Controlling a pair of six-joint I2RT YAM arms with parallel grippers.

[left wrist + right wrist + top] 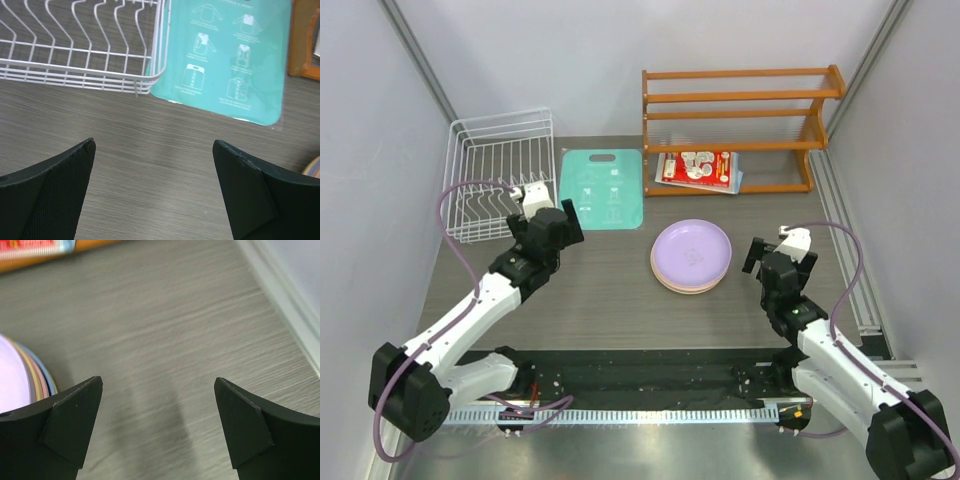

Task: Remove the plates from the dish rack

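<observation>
One stack of plates (691, 256) lies on the bench, well apart from the dish rack (500, 175).
The stack, lavender on top, lies right of the bench's middle, and the rack stands at the far left corner. The left gripper (154, 145), near the rack, and the right gripper (158, 382), beside the stack, both gape, holding nothing.

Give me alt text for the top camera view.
The white dish rack sits empty at far left, and the plates are stacked near centre, lavender on top. The left gripper hangs open by the rack, the right gripper open beside the stack.
</observation>
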